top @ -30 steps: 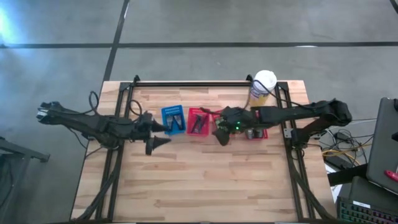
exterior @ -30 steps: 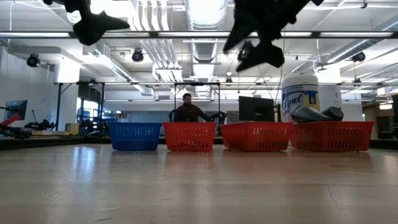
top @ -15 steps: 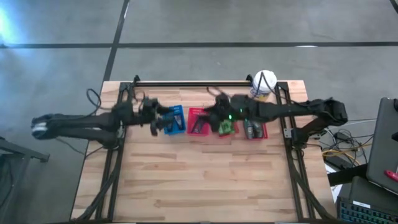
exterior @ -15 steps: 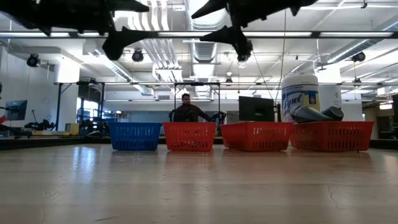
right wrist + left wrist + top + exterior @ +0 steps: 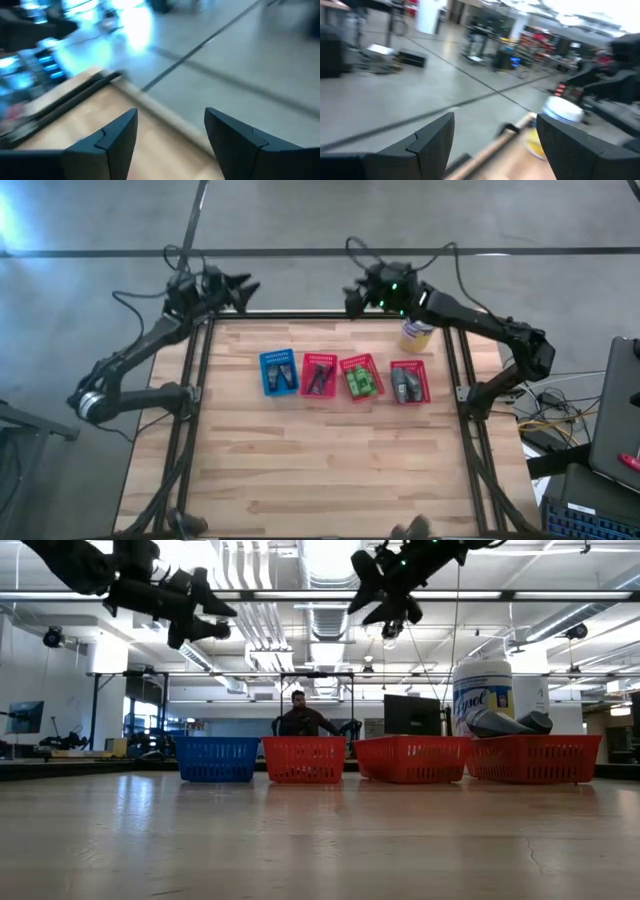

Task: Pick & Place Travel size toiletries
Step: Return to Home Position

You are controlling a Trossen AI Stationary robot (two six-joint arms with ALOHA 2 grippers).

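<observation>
Toiletries [image 5: 362, 383] in baskets [image 5: 263, 361]; left claw [image 5: 244, 286], right claw [image 5: 352, 297] spread, high beyond them.

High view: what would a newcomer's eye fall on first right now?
A row of four baskets crosses the table's middle, one blue basket at the left end, then three red, the middle red basket showing green bottles. Both arms hang over the far edge, left end effector and right end effector open and empty.
</observation>
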